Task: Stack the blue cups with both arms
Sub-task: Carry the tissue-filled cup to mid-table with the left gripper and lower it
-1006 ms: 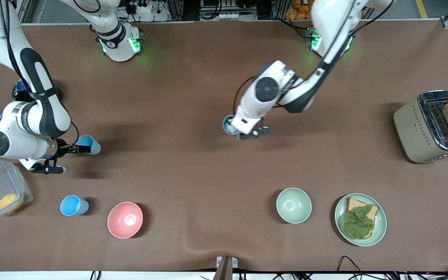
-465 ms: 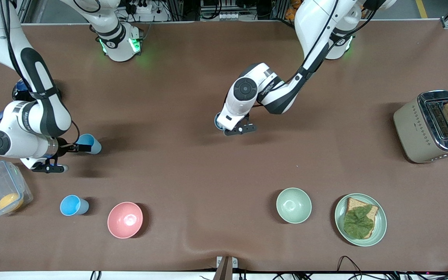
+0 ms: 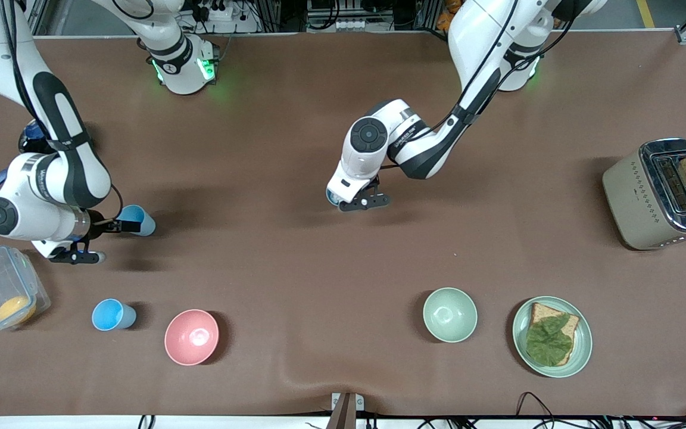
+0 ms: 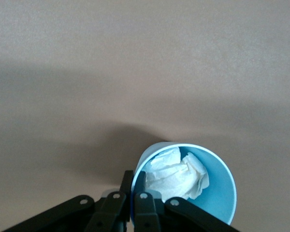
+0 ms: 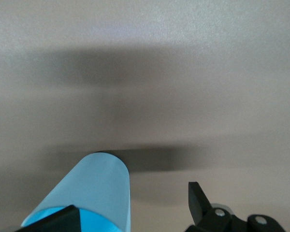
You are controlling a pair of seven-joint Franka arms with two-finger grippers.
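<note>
the left gripper point(image 4: 130, 205) pinches the rim of a blue cup point(image 4: 186, 186) with crumpled paper inside, over mid-table, while the right gripper point(image 3: 118, 226) is wide open by another blue cup point(image 3: 136, 221), holding nothing; a third cup point(image 3: 112, 314) stands on the brown table point(image 3: 295, 268) beside a pink bowl point(image 3: 192, 336).

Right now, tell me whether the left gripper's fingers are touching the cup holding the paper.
Touching. The left wrist view shows the left gripper with its fingers pinched on the rim of the blue cup, crumpled paper inside.
</note>
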